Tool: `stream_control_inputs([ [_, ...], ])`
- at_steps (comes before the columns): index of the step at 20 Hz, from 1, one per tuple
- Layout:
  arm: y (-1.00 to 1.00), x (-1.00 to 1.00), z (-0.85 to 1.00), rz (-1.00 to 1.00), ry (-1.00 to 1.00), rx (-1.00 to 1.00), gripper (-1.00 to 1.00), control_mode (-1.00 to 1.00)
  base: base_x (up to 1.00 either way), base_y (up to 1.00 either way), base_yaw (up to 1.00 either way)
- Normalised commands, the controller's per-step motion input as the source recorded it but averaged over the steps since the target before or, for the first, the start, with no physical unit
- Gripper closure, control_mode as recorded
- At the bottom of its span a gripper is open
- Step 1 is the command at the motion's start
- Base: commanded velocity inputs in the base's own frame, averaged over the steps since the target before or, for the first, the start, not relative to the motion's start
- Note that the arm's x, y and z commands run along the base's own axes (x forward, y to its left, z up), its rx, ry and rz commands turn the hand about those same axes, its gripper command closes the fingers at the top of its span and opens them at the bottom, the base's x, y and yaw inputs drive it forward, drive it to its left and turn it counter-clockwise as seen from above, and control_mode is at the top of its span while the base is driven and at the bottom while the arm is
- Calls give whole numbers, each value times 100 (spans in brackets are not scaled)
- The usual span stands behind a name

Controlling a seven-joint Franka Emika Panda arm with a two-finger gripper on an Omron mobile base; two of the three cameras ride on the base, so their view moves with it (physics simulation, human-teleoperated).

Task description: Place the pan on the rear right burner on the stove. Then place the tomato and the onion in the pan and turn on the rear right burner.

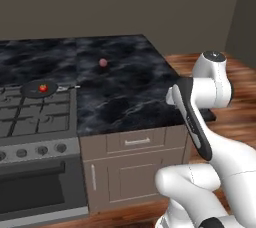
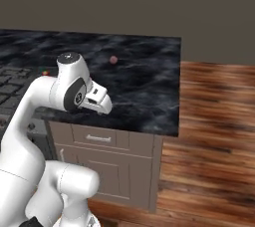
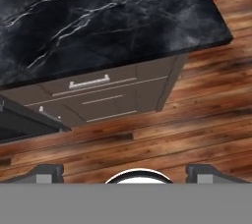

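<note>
Done: I see the pan (image 1: 39, 89) on the stove (image 1: 35, 117), rear right burner, tomato (image 1: 43, 88) inside.
Left: the onion (image 1: 103, 63) sits on the counter (image 1: 130, 97), 2 o'clock of the pan; burner knob untouched, I judge.
Arm: folded back off the counter's front edge, hand aimed down at the cabinets (image 3: 98, 98) and floor (image 3: 197, 120).
Gripper (image 3: 125, 171): fingers spread wide, empty.
</note>
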Motion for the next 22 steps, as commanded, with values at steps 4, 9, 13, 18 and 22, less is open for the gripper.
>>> stream_control_inputs([
  [4,0,0,0,0,0,0,-100,100,17,-100,0],
  [9,0,0,0,0,0,0,-100,100,24,-100,0],
  [13,0,0,0,0,0,0,-100,100,38,-100,0],
  [18,0,0,0,0,0,0,-100,100,57,-100,0],
  [22,0,0,0,0,0,0,-100,100,87,-100,0],
])
